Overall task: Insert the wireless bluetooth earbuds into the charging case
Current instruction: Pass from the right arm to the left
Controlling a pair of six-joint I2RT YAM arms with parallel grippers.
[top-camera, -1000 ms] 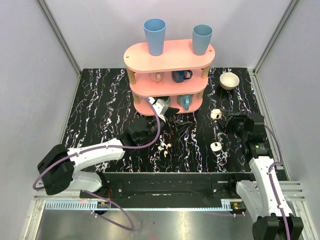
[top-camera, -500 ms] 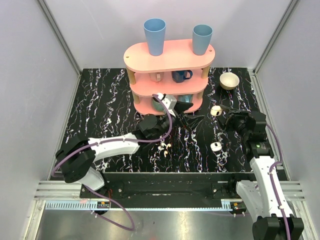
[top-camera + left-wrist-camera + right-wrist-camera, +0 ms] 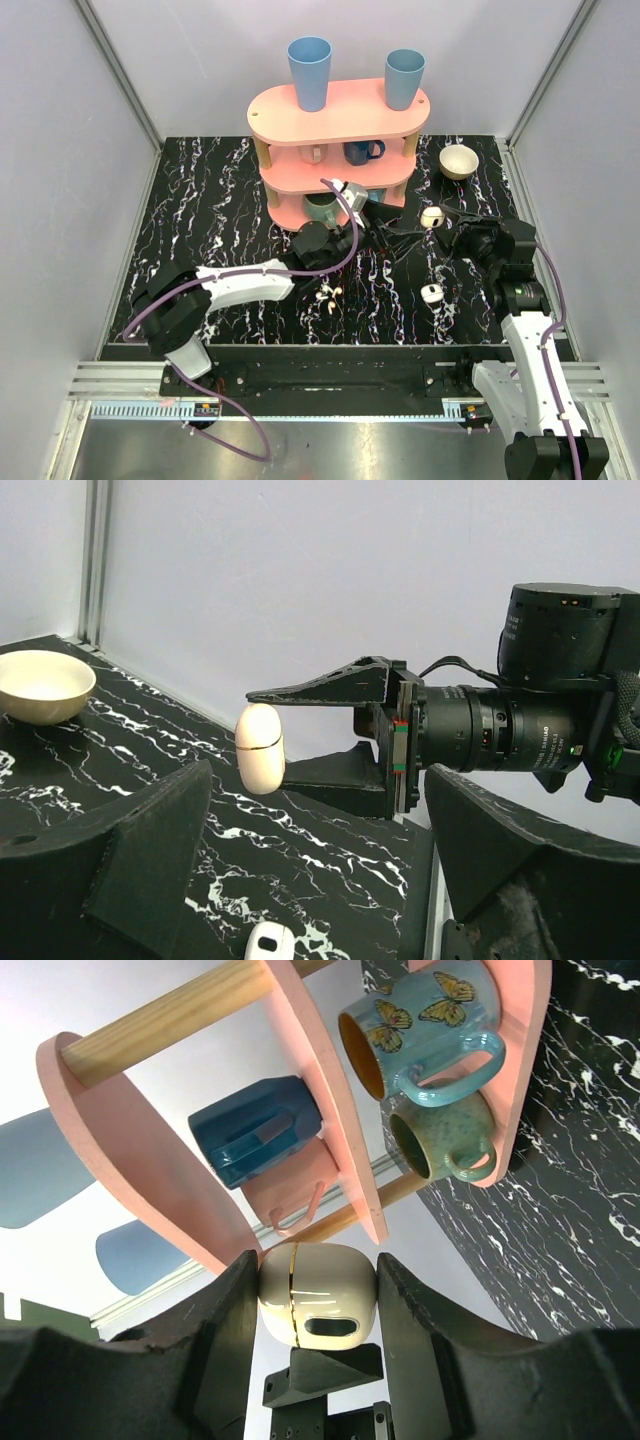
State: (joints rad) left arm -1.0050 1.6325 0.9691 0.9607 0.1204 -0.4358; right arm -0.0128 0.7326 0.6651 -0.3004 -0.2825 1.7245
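Note:
My right gripper (image 3: 441, 219) is shut on a closed cream charging case (image 3: 432, 217) and holds it above the table; in the right wrist view the case (image 3: 318, 1308) sits squeezed between both fingers. My left gripper (image 3: 396, 234) is open and empty, pointing at that case from the left, a short gap away. In the left wrist view the case (image 3: 260, 748) hangs between the right gripper's black fingers. The two tiny white earbuds (image 3: 328, 293) lie on the black marble table, on the near side of the left gripper. A second small white case (image 3: 431, 293) lies on the table (image 3: 268, 942).
A pink three-tier rack (image 3: 338, 150) with mugs and two blue cups stands at the back centre, close to the left wrist. A cream bowl (image 3: 459, 161) sits at the back right. In the right wrist view the rack's mugs (image 3: 420, 1030) fill the top.
My left arm has swung right and forward, away from the earbuds, bringing its open gripper up to the case. The right gripper with the case has shifted slightly back.

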